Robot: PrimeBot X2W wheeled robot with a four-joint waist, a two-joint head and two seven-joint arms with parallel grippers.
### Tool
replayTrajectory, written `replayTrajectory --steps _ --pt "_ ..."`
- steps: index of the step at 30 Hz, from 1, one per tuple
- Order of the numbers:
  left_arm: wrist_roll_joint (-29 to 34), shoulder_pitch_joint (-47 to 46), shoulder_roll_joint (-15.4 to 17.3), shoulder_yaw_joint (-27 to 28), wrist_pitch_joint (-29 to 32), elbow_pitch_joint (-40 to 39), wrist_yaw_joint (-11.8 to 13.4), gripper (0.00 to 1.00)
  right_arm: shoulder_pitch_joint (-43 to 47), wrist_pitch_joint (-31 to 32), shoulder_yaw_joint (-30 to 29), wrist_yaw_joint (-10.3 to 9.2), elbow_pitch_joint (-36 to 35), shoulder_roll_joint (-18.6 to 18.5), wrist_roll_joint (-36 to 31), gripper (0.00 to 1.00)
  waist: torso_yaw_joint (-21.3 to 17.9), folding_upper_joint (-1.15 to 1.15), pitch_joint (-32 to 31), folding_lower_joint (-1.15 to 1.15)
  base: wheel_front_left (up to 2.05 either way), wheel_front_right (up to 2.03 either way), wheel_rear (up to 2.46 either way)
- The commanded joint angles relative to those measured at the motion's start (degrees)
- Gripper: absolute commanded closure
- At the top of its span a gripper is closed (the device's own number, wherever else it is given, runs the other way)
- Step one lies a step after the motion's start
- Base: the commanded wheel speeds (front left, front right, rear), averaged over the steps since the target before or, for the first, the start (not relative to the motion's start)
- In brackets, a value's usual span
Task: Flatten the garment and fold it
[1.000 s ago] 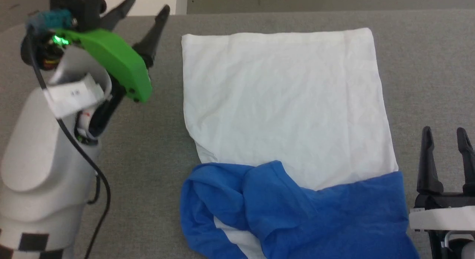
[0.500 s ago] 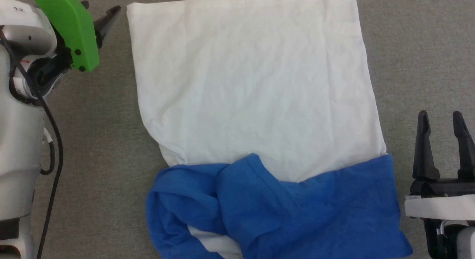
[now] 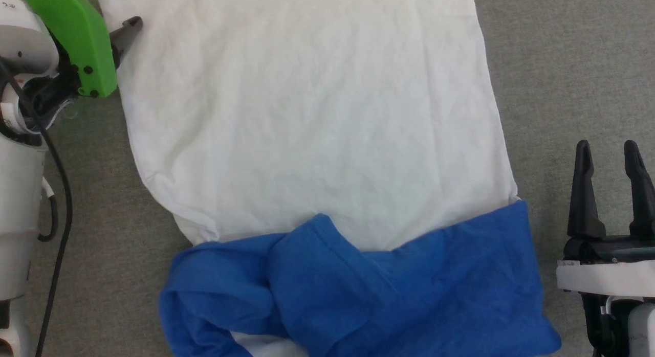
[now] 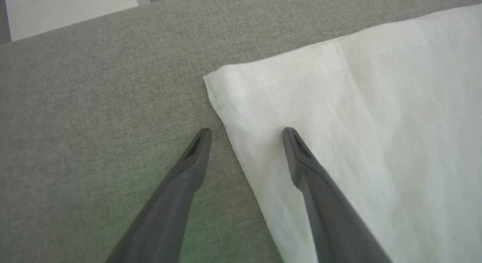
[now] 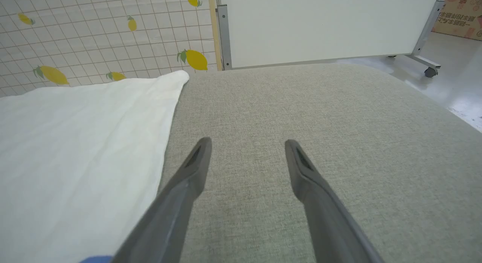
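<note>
The garment (image 3: 307,116) lies spread on the grey table (image 3: 563,65). The left gripper (image 4: 246,133), wide open and empty, is over its left edge near the far corner. The right gripper (image 3: 607,148), also open and empty, is near its right edge.

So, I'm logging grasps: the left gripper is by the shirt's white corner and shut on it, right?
Not shut. The left gripper is by the shirt's white corner, but open: the left wrist view shows one finger over the grey surface and the other over the cloth, with the shirt's edge between them and nothing gripped.
</note>
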Motion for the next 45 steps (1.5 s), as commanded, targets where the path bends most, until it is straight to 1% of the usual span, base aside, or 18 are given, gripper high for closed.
replayTrajectory --steps 1,3,4,5,7,14,18,20,22,26,29,32,35,39,42,45 --pt "0.35 -0.28 0.82 0.20 -0.24 0.61 0.49 0.00 -1.06 -0.59 0.06 -0.08 -0.17 0.05 0.35 0.00 -0.93 0.00 0.85 -0.01 0.00 0.00 0.00" --pt "0.13 0.04 0.97 0.25 -0.14 1.38 0.52 0.00 -1.12 -0.64 -0.05 -0.08 -0.11 0.05 0.33 0.00 -1.10 0.00 0.92 -0.01 0.00 0.00 0.00" --pt "-0.08 0.20 1.01 0.18 -0.16 1.55 0.27 0.67 -1.11 -0.66 -0.13 -0.08 -0.08 0.05 0.32 0.00 -1.12 0.00 0.92 -0.01 0.00 0.00 0.00" --pt "-0.30 0.36 1.06 0.13 -0.17 1.68 0.01 1.00 -1.11 -0.67 -0.19 -0.08 -0.06 0.05 0.31 0.00 -1.10 0.00 0.89 -0.01 0.00 0.00 0.00" --pt "-0.67 0.67 1.28 0.00 -0.66 1.68 -0.74 1.00 -1.12 -0.70 -0.39 -0.08 -0.01 0.05 0.19 0.00 -0.96 0.00 0.73 -0.01 0.00 0.00 0.00" --pt "-1.01 1.59 0.15 -0.01 -7.41 3.24 -2.27 1.00 -1.69 -0.46 -0.68 -0.08 -0.95 0.05 -1.80 0.00 0.15 0.00 -1.47 -0.01 0.00 0.00 0.00" --pt "-1.72 1.93 -0.96 -0.48 -10.68 4.15 -3.08 1.00 -4.54 2.03 -1.35 -0.08 -3.94 0.05 -5.38 0.00 0.99 0.00 -3.04 -0.01 0.00 0.00 0.00" --pt "-2.15 1.99 -1.40 -0.93 -11.60 4.38 -3.40 1.00 -7.44 4.65 -1.61 -0.08 -5.99 0.05 -5.87 0.00 1.42 0.00 -3.55 -0.01 0.00 0.00 0.00" --pt "-2.30 1.90 -1.65 -1.53 -12.29 4.52 -3.64 1.00 -11.12 8.92 -1.27 -0.08 -7.80 -0.56 -6.22 0.00 1.90 0.00 -3.82 -0.01 0.00 0.00 0.00" --pt "-2.59 1.01 -2.72 -2.98 -13.30 4.36 -3.97 1.00 -20.42 20.19 -0.70 -0.08 -8.77 -4.61 -2.75 0.00 3.53 0.00 -3.28 -0.01 0.00 0.00 0.00" --pt "-2.62 -0.12 -3.53 -4.42 -14.17 3.82 -4.19 1.00 -28.31 30.21 -0.11 -0.08 -6.31 -7.82 1.12 0.00 4.98 0.00 -2.22 -0.01 0.00 0.00 0.00" --pt "-2.67 -1.46 -4.26 -5.62 -15.08 3.33 -4.32 1.00 -34.76 39.22 0.78 -0.08 -1.84 -10.38 3.08 0.00 6.41 0.00 -1.00 -0.01 0.00 0.00 0.00" --pt "-2.82 -2.80 -5.03 -6.92 -15.85 3.03 -4.42 1.00 -40.67 49.21 0.47 -0.08 4.86 -10.67 5.27 0.00 7.96 0.00 0.18 -0.01 0.00 0.00 0.00" --pt "-3.26 -3.97 -5.90 -8.75 -16.23 2.99 -4.49 1.00 -46.38 59.46 -0.08 -0.08 12.64 -10.18 5.48 0.00 9.81 0.00 1.20 -0.01 0.00 0.00 0.00" --pt "-3.55 -4.63 -6.13 -9.99 -16.21 3.01 -4.53 1.00 -49.57 63.51 -0.88 -0.08 16.76 -9.08 4.77 0.00 10.82 0.00 1.74 -0.01 0.00 0.00 0.00" --pt "-3.78 -5.12 -6.28 -11.21 -16.28 3.06 -4.55 1.00 -51.96 65.02 -0.57 -0.08 19.94 -8.66 2.98 0.00 11.74 0.00 2.15 -0.01 0.00 0.00 0.00"
